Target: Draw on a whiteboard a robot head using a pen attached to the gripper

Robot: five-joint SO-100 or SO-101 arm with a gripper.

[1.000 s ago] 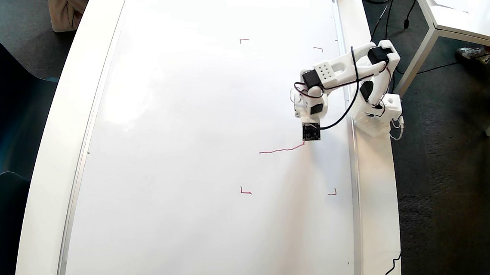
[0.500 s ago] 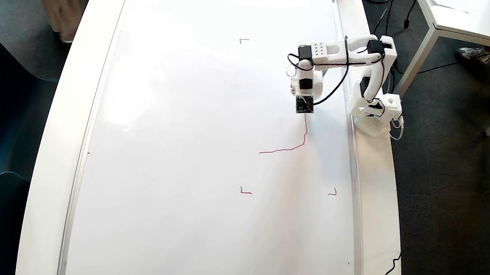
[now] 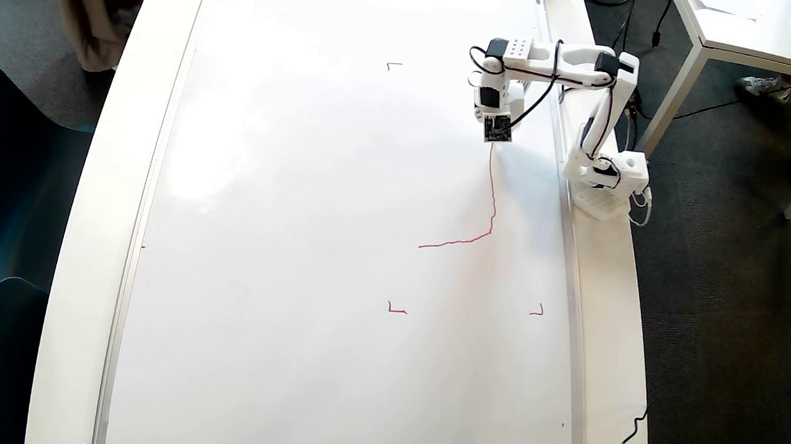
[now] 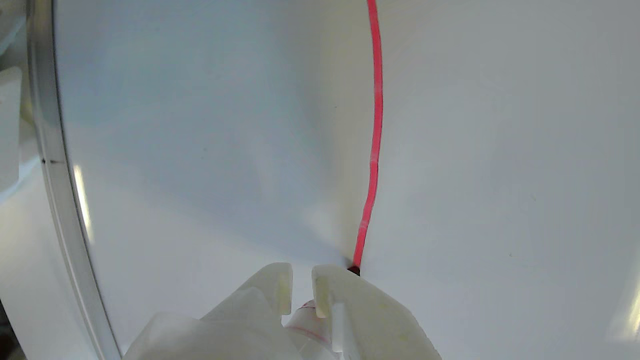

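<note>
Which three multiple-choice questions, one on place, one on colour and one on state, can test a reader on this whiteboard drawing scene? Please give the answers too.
1. In the overhead view, where is the pincer on the whiteboard?
A. upper right
B. lower left
C. centre

2. What colour is the drawn line?
A. blue
B. red
C. green

3. How much of the outline is drawn?
A. a closed rectangle
B. nothing
C. two joined strokes

Answers:
1 A, it sits near the board's right frame, towards the top.
2 B, the wrist view shows red.
3 C, one slanted stroke meets one rising stroke, with the pen tip at its end.
</note>
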